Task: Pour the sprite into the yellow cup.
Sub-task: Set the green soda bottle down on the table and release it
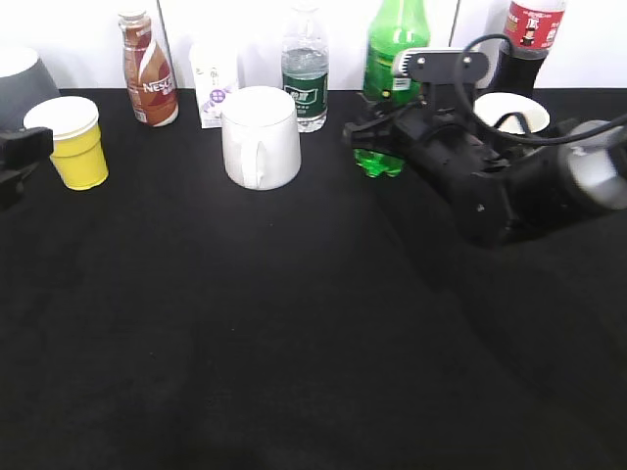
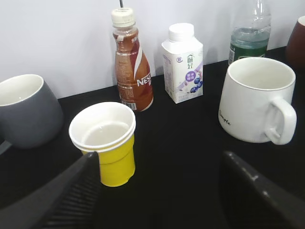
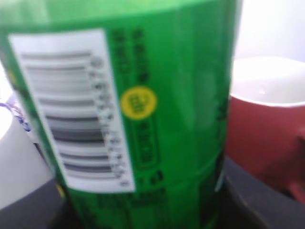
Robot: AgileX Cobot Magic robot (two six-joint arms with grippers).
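Note:
The sprite (image 1: 395, 39) is a tall green bottle standing upright at the back, right of centre. My right gripper (image 1: 366, 135) is shut on its lower body. In the right wrist view the sprite (image 3: 181, 95) fills the frame, with its white barcode patch at the left and a finger of the right gripper (image 3: 143, 212) against each side. The yellow cup (image 1: 78, 147) stands at the far left, upright and empty. My left gripper (image 1: 18, 162) is just left of it. In the left wrist view the left gripper (image 2: 159, 160) is open and empty, and the yellow cup (image 2: 112, 162) stands beside its left fingertip.
A white mug (image 1: 260, 137) stands between cup and sprite. A grey mug (image 1: 20, 83) is behind the cup. A brown Nescafe bottle (image 1: 149, 69), a milk carton (image 1: 214, 83), a clear bottle (image 1: 305, 69) and a cola bottle (image 1: 529, 29) line the back. A red mug (image 3: 267, 124) stands right of the sprite.

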